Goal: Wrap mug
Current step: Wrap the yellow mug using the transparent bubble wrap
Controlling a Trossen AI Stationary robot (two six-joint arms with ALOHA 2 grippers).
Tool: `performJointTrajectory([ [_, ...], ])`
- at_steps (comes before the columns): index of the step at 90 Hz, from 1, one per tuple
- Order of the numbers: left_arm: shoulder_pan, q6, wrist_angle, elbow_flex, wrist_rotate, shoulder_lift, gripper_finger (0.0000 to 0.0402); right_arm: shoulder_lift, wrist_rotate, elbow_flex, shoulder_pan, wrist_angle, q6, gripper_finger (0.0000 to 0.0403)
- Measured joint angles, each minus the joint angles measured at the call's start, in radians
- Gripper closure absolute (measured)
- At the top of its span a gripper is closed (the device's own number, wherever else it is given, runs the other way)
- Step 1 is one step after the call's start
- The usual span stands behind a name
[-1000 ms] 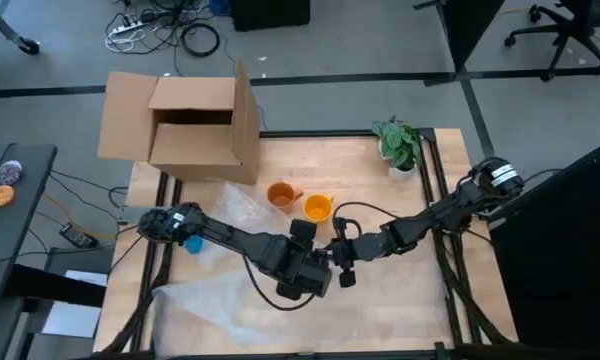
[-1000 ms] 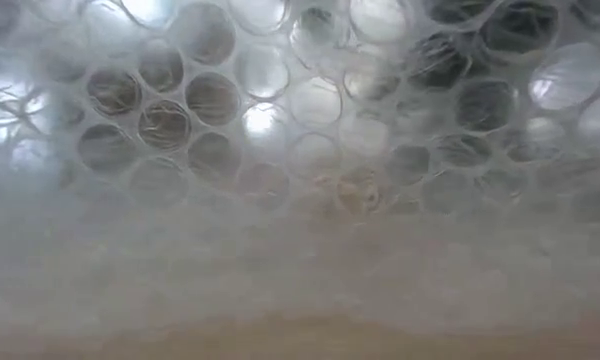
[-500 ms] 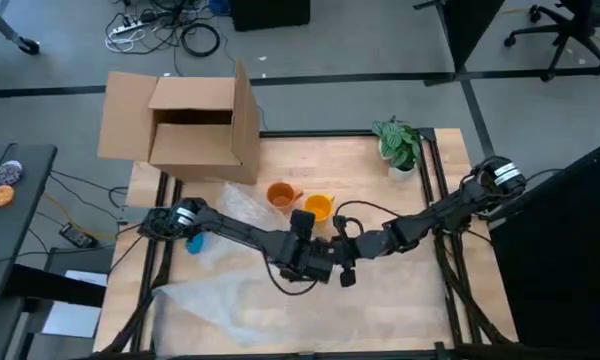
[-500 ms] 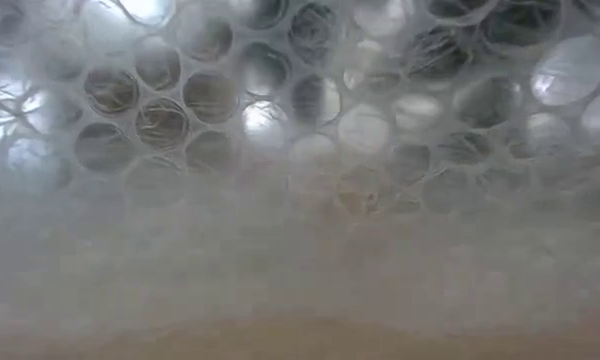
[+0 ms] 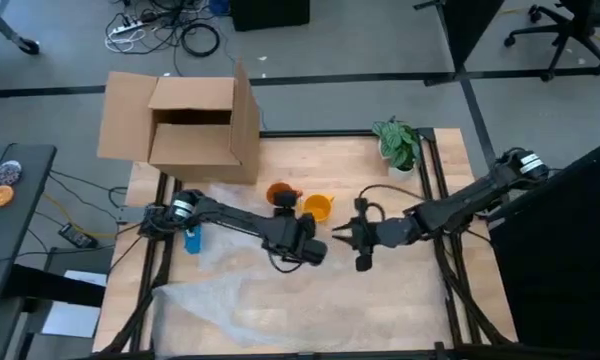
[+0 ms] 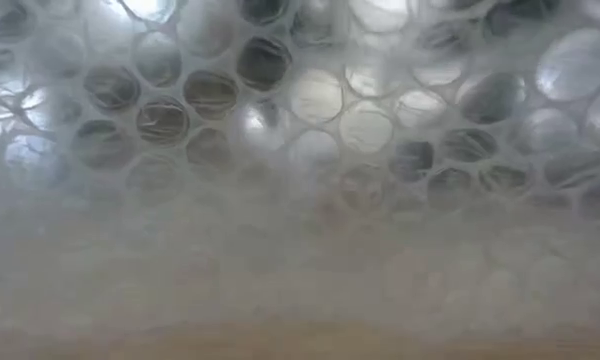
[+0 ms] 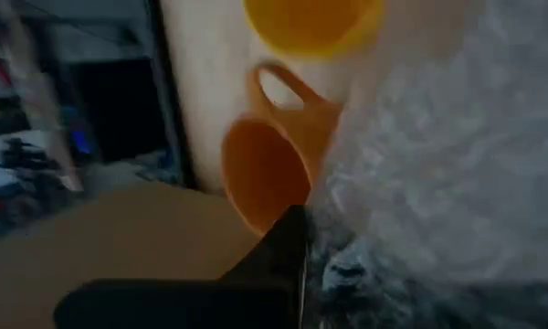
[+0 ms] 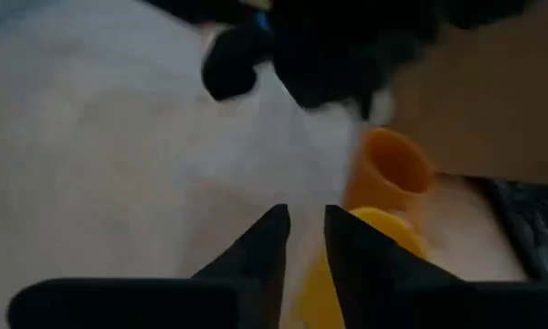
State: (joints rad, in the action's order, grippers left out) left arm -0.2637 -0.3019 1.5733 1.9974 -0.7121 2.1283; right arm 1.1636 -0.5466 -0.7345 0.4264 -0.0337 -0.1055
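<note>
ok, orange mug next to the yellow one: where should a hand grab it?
Probably the orange mug by its handle loop, coming from the yellow mug side: the left wrist view shows the handle there, uncovered, while bubble wrap crowds the body.

Two mugs point(image 5: 280, 194) side by side mid-table, bubble wrap point(image 5: 230, 285) in front, box point(image 5: 192, 122) behind-left, plant point(image 5: 398, 145) behind-right; wrap edge possibly touching nearer mug.
</note>
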Motion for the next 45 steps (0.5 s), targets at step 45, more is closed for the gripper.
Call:
performJointTrajectory([
  [45, -0.012, -0.277, -0.007, -0.463, 0.552, -0.403, 0.0402, -0.14, -0.001, 0.002, 0.127, -0.23, 0.272, 0.0246],
])
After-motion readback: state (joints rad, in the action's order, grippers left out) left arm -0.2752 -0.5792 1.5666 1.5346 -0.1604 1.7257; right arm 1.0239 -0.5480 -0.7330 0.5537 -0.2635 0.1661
